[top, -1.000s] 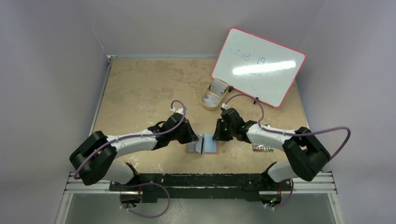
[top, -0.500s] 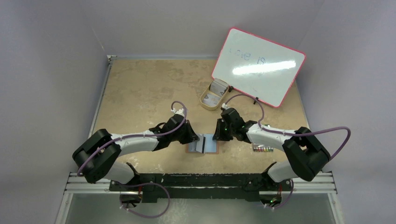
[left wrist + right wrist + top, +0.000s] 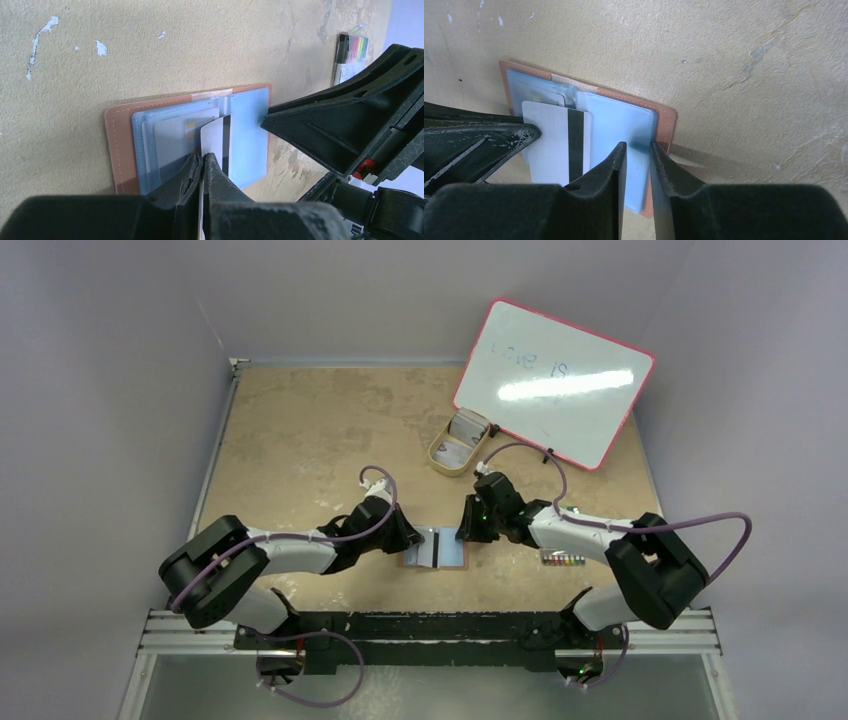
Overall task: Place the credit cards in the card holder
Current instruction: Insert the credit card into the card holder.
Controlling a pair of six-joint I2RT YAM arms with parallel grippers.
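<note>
Since a second ago the left arm (image 3: 295, 552) has sunk lower and drawn its elbow toward the middle; the right arm (image 3: 565, 530) has not shifted. The card holder (image 3: 455, 556) lies open and flat on the worktop (image 3: 300, 430) near the front edge, between the two claws, its long axis running left to right.

The left claw (image 3: 204, 165) is clenched on a white card (image 3: 214, 137) with a dark stripe. That card is held on edge, steeply tilted, its striped face turned to the right claw (image 3: 638, 150). From above, the stripe, and so the card's long axis, runs roughly from the near side of the worktop to the far side. The card sticks out past the left claw's fingertips, over the holder's left half close to the fold; whether its edge is in a pocket I cannot tell. Another card (image 3: 172, 137) sits tucked in a left pocket.

The right claw's fingers are narrowly apart, tips at the holder's light blue right half; whether they pinch it I cannot tell.
</note>
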